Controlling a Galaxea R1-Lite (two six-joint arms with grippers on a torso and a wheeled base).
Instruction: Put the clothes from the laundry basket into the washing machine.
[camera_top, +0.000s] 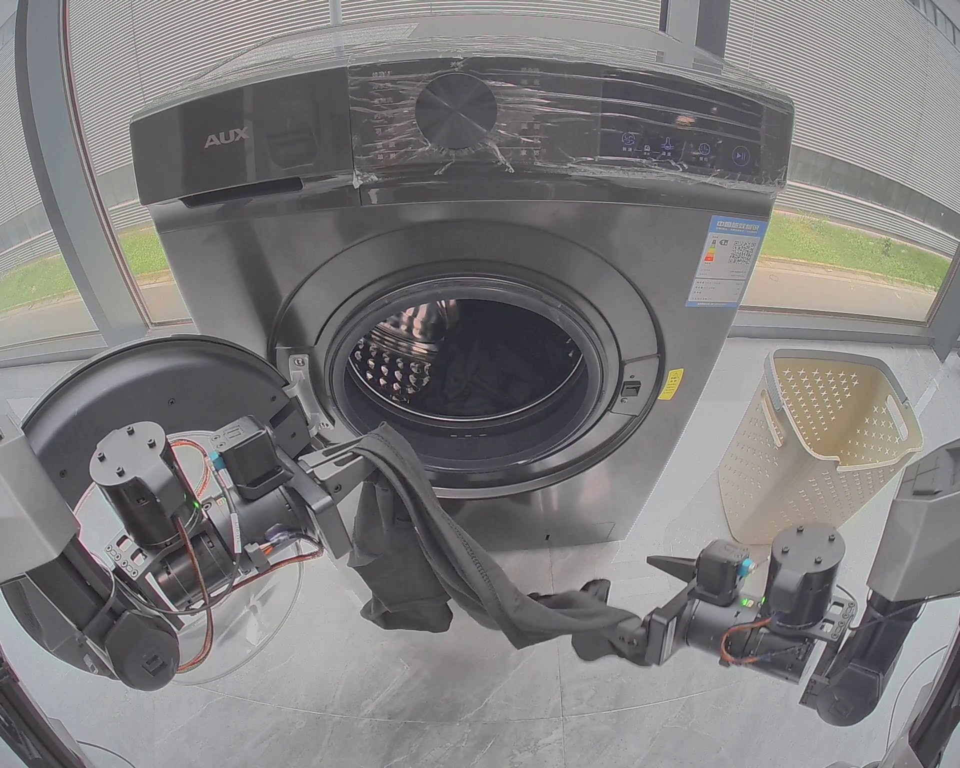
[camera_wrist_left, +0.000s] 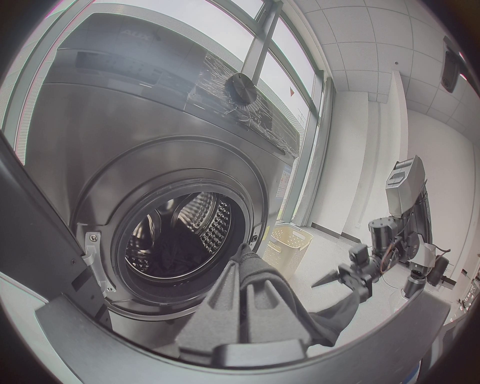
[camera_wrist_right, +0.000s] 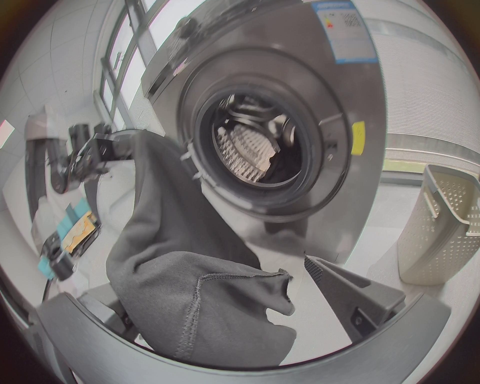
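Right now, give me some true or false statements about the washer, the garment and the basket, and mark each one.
1. The washer door is shut. False: it is swung open to the left.
2. A dark garment hangs between the left end effector and the right end effector. True.
3. The basket lies tipped over. False: it stands upright, right of the washer.
4. Dark clothes lie in the drum. True.

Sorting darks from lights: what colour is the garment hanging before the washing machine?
Plain dark grey; the garment shows best in the right wrist view.
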